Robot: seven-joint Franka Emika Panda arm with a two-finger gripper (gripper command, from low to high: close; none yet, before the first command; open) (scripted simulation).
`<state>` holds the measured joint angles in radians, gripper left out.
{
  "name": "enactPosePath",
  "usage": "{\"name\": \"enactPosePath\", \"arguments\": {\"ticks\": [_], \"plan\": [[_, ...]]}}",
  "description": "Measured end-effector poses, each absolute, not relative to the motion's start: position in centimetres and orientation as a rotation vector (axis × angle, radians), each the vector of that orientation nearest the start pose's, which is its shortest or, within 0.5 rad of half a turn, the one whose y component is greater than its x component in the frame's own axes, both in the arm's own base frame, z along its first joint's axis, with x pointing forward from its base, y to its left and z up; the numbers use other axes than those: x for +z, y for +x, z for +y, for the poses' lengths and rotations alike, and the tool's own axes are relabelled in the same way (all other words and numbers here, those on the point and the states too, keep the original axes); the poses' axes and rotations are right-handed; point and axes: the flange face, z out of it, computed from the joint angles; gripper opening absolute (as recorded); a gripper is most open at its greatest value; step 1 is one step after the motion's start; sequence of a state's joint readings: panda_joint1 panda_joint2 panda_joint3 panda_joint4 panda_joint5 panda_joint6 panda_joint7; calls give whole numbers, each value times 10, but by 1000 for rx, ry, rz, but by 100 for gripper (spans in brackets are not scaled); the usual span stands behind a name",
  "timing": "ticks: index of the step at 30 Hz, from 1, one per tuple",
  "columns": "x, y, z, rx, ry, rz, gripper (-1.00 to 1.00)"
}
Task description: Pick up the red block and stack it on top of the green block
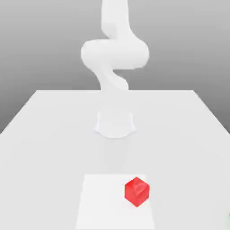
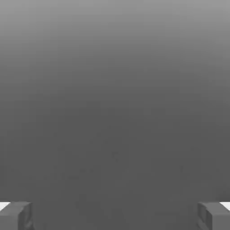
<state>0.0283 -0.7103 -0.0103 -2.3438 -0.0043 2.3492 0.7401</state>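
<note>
Block (image 1: 137, 192), red, one piece: a small glossy cube with plain faces, bearing neither lettering nor brand mark on the faces in sight. It is turned with an edge toward the exterior view, and lies over the right edge of a white rectangular patch (image 1: 112, 202) on the table (image 1: 54, 157), as the exterior view has it.

Green item (image 1: 229, 215), one piece: a sliver at the picture's edge, well apart from the red block, to the exterior view's right of it and nearer the camera; shape and any marking cannot be told.

Robot arm (image 1: 115, 54), white, one: base on the table beyond the red block, upper part rising above; no readable label.

End effector (image 2: 115, 218), two-fingered: open, fingers set wide apart, nothing between them, plain grey, unlettered.
</note>
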Motion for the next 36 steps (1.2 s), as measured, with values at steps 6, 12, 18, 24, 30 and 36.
{"name": "enactPosePath", "arguments": {"ticks": [6, 12, 18, 24, 30, 36], "plan": [[528, 440, 25, -702, -2792, 744, 0], [392, 453, 44, -437, -2980, 494, 0], [265, 425, 61, -146, -3106, 206, 0], [178, 402, 63, -3, -3141, 74, 0], [148, 401, 63, 1, -3141, 72, -100], [163, 401, 63, 2, -3141, 72, -100]]}}
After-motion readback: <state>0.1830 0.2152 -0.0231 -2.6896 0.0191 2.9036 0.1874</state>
